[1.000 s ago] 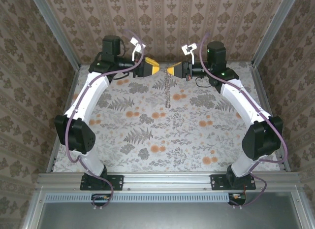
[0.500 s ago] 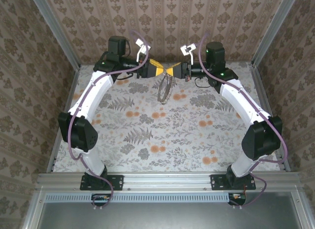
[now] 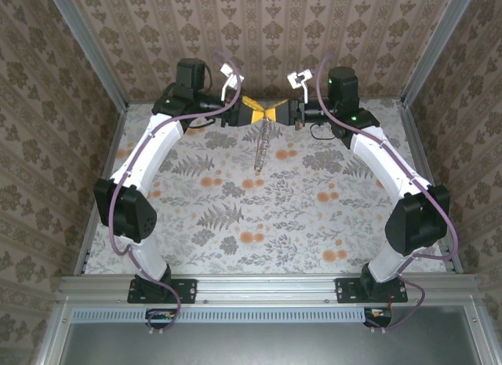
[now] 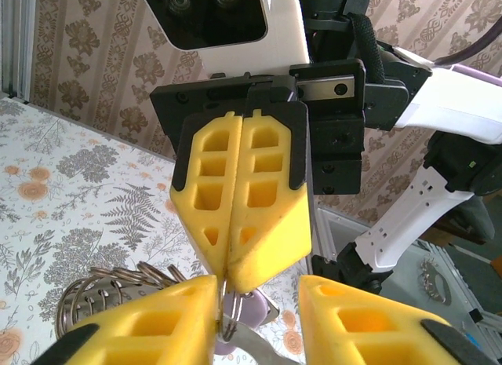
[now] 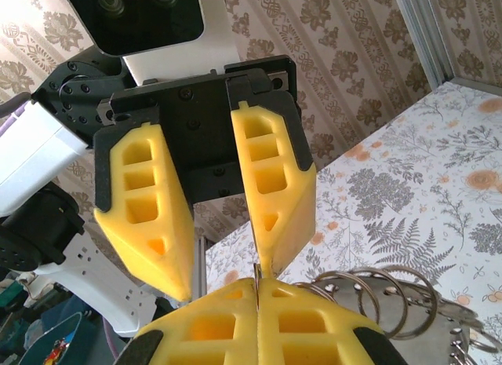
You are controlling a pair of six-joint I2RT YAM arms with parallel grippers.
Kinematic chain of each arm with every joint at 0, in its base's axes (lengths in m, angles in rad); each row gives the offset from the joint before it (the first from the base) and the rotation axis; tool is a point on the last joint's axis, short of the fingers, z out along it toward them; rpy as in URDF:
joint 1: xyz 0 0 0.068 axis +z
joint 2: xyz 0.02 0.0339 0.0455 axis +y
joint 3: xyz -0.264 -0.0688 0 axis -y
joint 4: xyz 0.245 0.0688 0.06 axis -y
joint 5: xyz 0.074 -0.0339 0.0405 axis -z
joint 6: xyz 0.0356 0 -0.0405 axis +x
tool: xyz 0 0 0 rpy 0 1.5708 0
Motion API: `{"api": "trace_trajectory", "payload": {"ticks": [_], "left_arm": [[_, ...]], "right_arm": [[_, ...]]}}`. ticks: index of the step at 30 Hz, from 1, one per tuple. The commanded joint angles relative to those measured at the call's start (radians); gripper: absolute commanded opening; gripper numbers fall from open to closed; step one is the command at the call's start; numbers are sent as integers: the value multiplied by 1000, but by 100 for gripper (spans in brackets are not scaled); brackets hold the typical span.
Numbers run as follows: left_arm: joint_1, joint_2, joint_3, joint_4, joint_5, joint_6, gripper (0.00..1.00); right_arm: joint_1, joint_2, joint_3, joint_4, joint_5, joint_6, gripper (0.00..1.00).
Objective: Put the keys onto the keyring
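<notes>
r gripper (image 4: 228, 275) pinches keyring (image 3: 261, 149); l gripper (image 5: 226, 271) ajar

Bright, even light from overhead, some glare on the wallpaper. My arms (image 3: 149, 153) only drop faint, soft shadows on the floral tabletop (image 3: 235, 216). Left wrist view is crisp on my right gripper (image 4: 227, 277), but the clutter (image 4: 435, 275) past the tabletop's edge goes mushy.

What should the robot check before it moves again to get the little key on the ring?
1. Right gripper shut on the keyring: ok.
2. Left gripper open: ok.
3. Key in the gap between the left fingers: no.
4. Key already threaded on the keyring: cannot tell.
5. Keyring's low end clear of the table: cannot tell.
</notes>
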Motion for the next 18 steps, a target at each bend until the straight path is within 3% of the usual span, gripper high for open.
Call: {"api": "trace_trajectory", "payload": {"ticks": [1, 18], "left_arm": [[-9, 15, 13, -29, 23, 34, 29], [-20, 7, -11, -31, 30, 56, 21]], "right_arm": [[6, 2, 32, 41, -19, 10, 0], [5, 11, 24, 54, -5, 19, 0]]}}
